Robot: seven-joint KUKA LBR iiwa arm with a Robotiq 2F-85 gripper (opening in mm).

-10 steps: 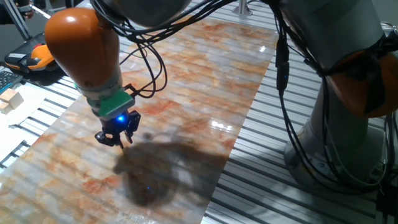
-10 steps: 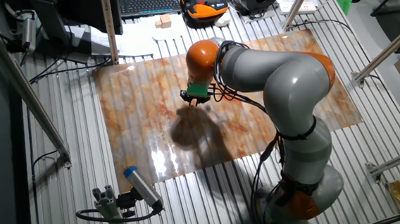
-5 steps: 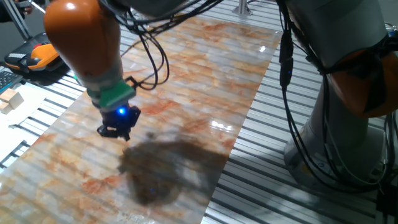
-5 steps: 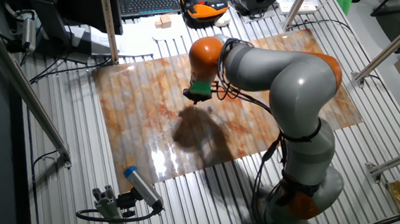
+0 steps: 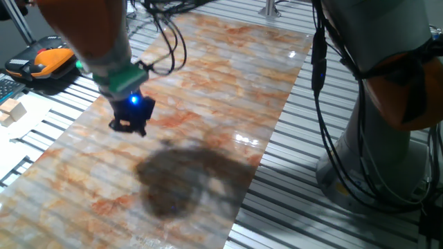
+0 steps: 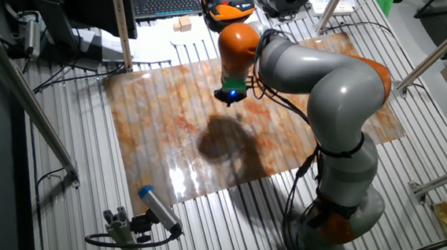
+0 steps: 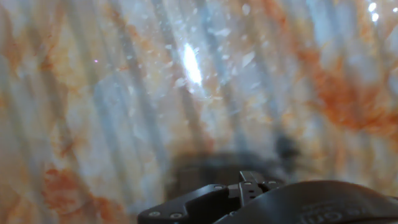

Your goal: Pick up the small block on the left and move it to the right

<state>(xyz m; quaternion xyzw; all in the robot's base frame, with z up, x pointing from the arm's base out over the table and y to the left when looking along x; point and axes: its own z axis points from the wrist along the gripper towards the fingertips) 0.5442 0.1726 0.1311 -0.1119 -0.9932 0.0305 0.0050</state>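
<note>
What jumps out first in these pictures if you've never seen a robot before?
The big grey and orange arm bends over a marbled orange and white sheet on a slatted table. At its tip, the small black gripper hangs above the sheet with a blue light glowing, and a dark shadow lies beneath.

Table layout around the gripper

The gripper (image 5: 130, 126) hangs above the mat (image 5: 208, 90), apart from its surface. Behind it, off the mat, lie a keyboard (image 6: 167, 3) and a handheld pendant (image 6: 230, 11), with small blocks (image 6: 185, 24) on paper in front of the keyboard. The arm's base (image 6: 344, 204) stands off the mat's opposite edge.
</note>
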